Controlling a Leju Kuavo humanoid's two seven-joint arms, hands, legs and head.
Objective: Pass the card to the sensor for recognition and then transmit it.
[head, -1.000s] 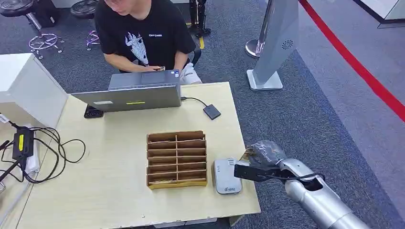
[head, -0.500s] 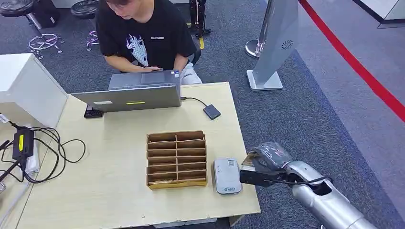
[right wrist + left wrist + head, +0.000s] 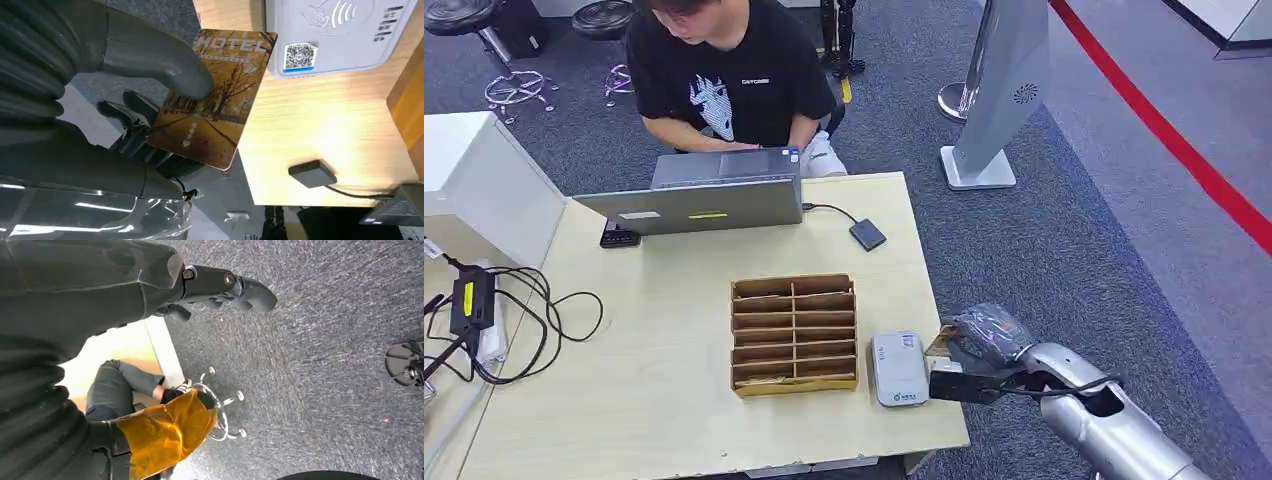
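Observation:
My right hand (image 3: pixel 982 338) hovers just off the table's right edge, beside the white card reader (image 3: pixel 898 367). It holds a brown hotel card (image 3: pixel 215 110), pinched under the thumb (image 3: pixel 165 65); the card's corner (image 3: pixel 942 343) shows next to the reader. In the right wrist view the card's top edge lies close to the reader (image 3: pixel 335 30), with a corner overlapping its edge. My left hand (image 3: pixel 220 285) hangs over the grey carpet and holds nothing.
A wooden card rack (image 3: pixel 794 334) stands left of the reader. A person (image 3: pixel 729 75) sits behind a laptop (image 3: pixel 704 200) at the far side of the table (image 3: pixel 664 390). A small black box (image 3: pixel 867 234) on a cable lies near the laptop. Cables (image 3: pixel 514 320) sprawl at the left.
My right hand, still holding the card, has shifted slightly to the right beside the reader and a little nearer to me.

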